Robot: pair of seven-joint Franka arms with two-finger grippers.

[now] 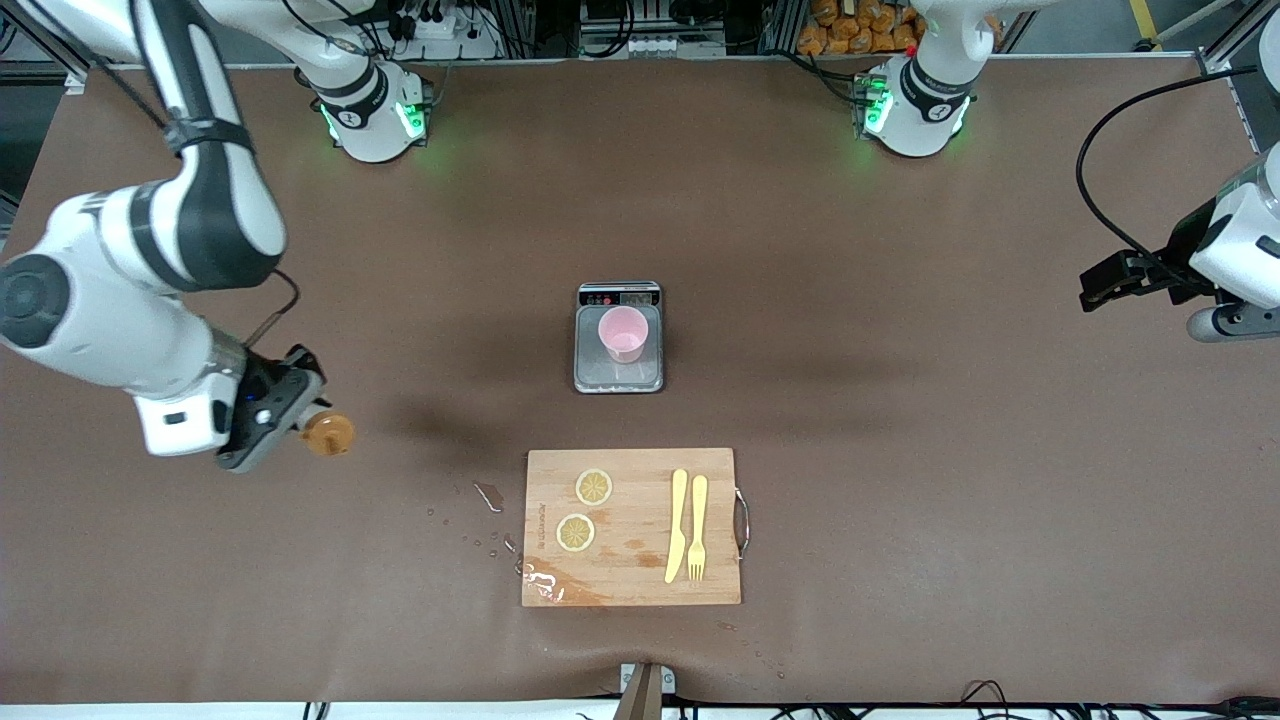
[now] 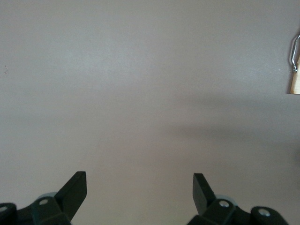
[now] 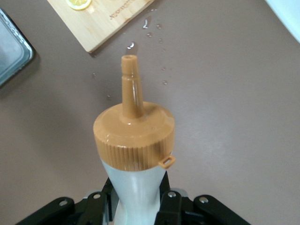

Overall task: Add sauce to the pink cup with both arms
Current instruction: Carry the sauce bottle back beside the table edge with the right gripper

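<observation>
Operator: Surface [image 1: 900, 450] layout, largest item first?

Technician: Cutting board [image 1: 630, 580] lies nearest the front camera, carrying two lemon slices [image 1: 594, 487], a knife [image 1: 677, 525] and a fork [image 1: 697, 527]. Its metal handle faces the left arm's end. Water droplets sit beside its edge toward the right arm's end.

Operator: And the scale?

Technician: Grey scale [image 1: 619, 378] sits mid-surface, farther from the front camera than the board. The pink cup [image 1: 623, 333] stands upright on its platform, probably so the added sauce can be weighed.

Operator: Right pincer [image 3: 136, 199] status?

Technician: Clamped on the sauce bottle [image 3: 135, 187], gripping the translucent body below the orange cap [image 3: 134, 136]. It hangs over bare surface toward the right arm's end, well apart from the cup. The low grip leaves cap and nozzle exposed, probably so the other arm can reach them. The nozzle points roughly toward the board's corner, not the cup.

Operator: Left pincer [image 2: 139, 187]?

Technician: Fingers apart, holding nothing, over bare surface at the left arm's end; that arm waits.

Operator: Stage?

Technician: Judged late: bottle already used, now being carried back to be set down.
</observation>
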